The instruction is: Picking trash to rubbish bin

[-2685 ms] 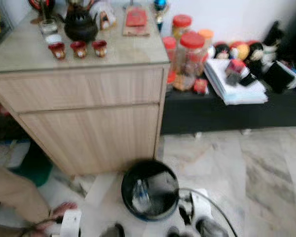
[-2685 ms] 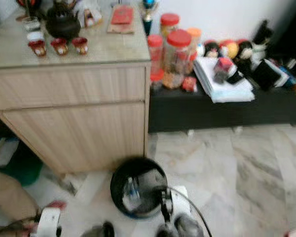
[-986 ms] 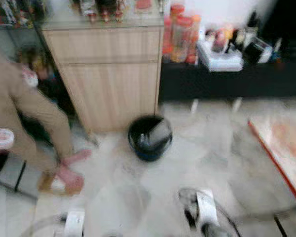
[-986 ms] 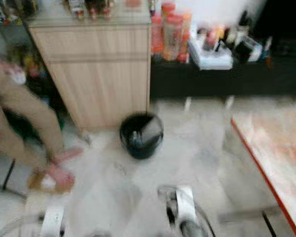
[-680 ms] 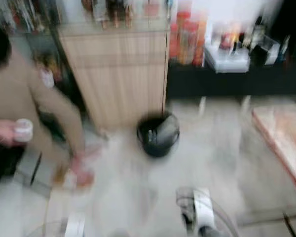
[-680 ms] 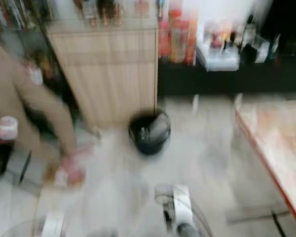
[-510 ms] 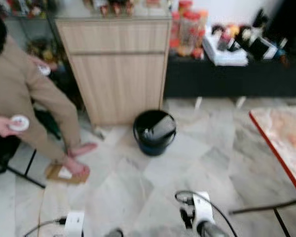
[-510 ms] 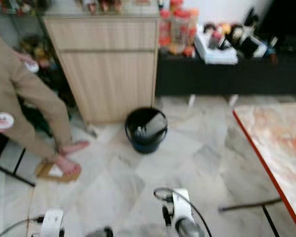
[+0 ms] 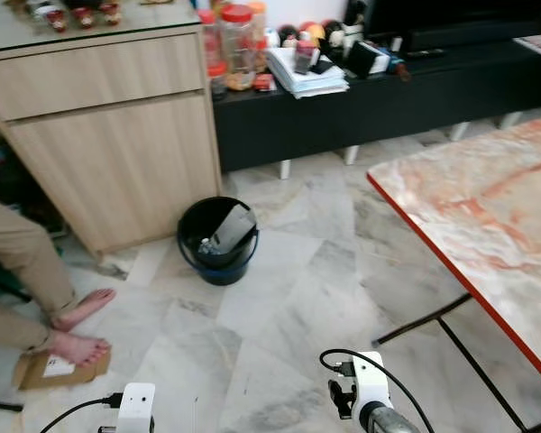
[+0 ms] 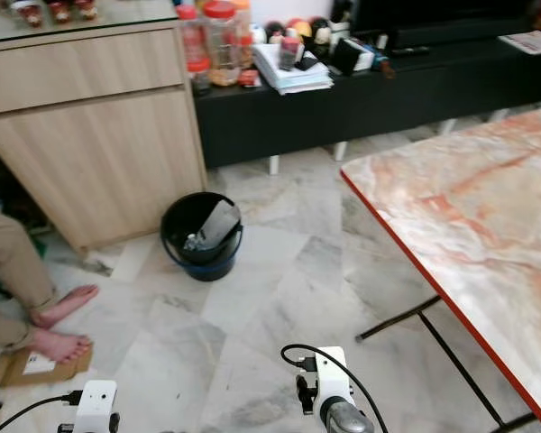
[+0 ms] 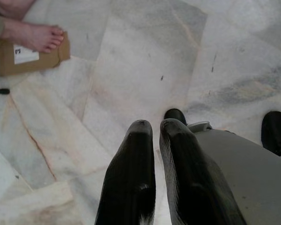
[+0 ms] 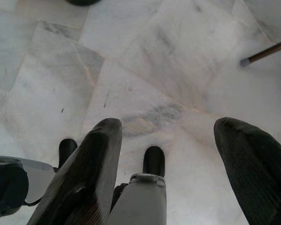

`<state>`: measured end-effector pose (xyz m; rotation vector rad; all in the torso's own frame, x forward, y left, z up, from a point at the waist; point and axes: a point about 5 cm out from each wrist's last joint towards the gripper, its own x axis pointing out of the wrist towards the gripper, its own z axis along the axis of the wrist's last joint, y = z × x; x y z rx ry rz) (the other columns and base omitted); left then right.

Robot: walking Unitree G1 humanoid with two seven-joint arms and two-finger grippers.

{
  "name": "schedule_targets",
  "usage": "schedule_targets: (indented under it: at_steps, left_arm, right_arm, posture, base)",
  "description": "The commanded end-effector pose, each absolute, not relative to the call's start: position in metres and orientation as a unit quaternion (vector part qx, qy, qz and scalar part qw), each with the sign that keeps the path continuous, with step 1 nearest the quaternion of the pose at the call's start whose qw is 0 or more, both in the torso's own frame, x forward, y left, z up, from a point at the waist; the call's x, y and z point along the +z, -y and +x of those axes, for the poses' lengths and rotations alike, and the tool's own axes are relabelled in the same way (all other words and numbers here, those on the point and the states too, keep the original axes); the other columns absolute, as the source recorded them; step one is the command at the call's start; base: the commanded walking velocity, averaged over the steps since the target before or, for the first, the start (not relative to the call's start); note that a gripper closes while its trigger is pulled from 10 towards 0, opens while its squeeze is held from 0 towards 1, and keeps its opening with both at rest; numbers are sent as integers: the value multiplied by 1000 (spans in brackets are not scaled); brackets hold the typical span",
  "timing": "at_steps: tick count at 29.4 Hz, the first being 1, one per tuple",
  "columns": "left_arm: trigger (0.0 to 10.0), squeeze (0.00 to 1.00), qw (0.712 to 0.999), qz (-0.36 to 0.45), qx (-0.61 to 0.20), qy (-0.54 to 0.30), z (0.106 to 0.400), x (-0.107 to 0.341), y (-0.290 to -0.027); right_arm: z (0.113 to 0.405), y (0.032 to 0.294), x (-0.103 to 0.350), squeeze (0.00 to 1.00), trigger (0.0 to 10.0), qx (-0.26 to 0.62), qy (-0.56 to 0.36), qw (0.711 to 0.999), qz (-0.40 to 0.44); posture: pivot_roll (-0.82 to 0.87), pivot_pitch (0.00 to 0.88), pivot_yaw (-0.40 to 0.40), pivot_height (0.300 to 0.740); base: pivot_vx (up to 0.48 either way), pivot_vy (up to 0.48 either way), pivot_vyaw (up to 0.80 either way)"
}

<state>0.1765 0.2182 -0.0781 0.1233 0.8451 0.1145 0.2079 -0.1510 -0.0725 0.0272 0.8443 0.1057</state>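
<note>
A black rubbish bin (image 9: 218,240) stands on the marble floor in front of a wooden cabinet (image 9: 99,135); inside it lie a clear bottle and a grey flat piece. A brown cardboard piece (image 9: 59,368) lies on the floor at the far left, under a person's bare foot (image 11: 35,36). Both arms hang low at the bottom of the eye views, well short of the bin. In the left wrist view my left gripper (image 11: 154,129) is shut with nothing in it, above bare floor. My right gripper (image 12: 168,123) is open wide and empty over the floor.
A marble-topped table with a red edge (image 9: 487,216) takes up the right side, its thin dark leg (image 9: 424,317) slanting to the floor. A low black bench (image 9: 388,99) with jars, papers and toys runs along the back wall. A person's legs (image 9: 18,271) are at the left.
The camera has swung right and the blur has gone: bin and cabinet now sit further left, the person is at the left edge, and more of the table shows.
</note>
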Motion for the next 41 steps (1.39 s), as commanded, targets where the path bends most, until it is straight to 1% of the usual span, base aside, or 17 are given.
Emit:
schedule_targets:
  at_steps: [1,7,11,14,16,28,30,37,41]
  left_arm:
    - [10000,0,902,58,57,-423,169,-82,-219]
    - [10000,0,903,59,55,-421,171,-81,-219]
    - [10000,0,903,61,54,-421,171,-81,-219]
    - [10000,0,900,78,47,-427,170,-82,-219]
    - [10000,0,900,76,48,-427,170,-82,-219]
    - [10000,0,902,69,52,-422,171,-81,-218]
    - [10000,0,901,79,47,-423,171,-81,-218]
    - [10000,0,900,77,47,-426,170,-82,-217]
    - [10000,0,902,68,49,-423,171,-82,-216]
  right_arm:
    - [206,151,-74,0,10000,50,-415,908,14]
    - [207,150,-73,0,10000,50,-414,909,14]
    - [207,151,-73,0,10000,50,-415,908,13]
    - [207,151,-74,0,10000,50,-416,908,10]
    - [206,151,-74,0,10000,49,-416,908,10]
    - [207,151,-73,0,10000,50,-415,908,9]
    - [207,151,-74,0,10000,50,-415,908,8]
    - [206,151,-74,0,10000,51,-415,908,8]
    - [207,151,-73,0,10000,51,-415,908,8]
  posture:
    - [119,113,-29,740]
    - [118,114,-27,740]
    - [119,114,-28,740]
    - [119,114,-27,740]
    - [118,114,-27,740]
    - [119,113,-29,740]
    - [120,114,-30,740]
    - [119,113,-31,740]
    - [121,113,-32,740]
  base:
    - [0,0,-800]
    - [0,0,-800]
    - [0,0,0]
    - [0,-204,0]
    - [0,-339,-800]
    - [0,0,0]
    - [0,0,-800]
    - [0,-480,0]
    - [0,0,0]
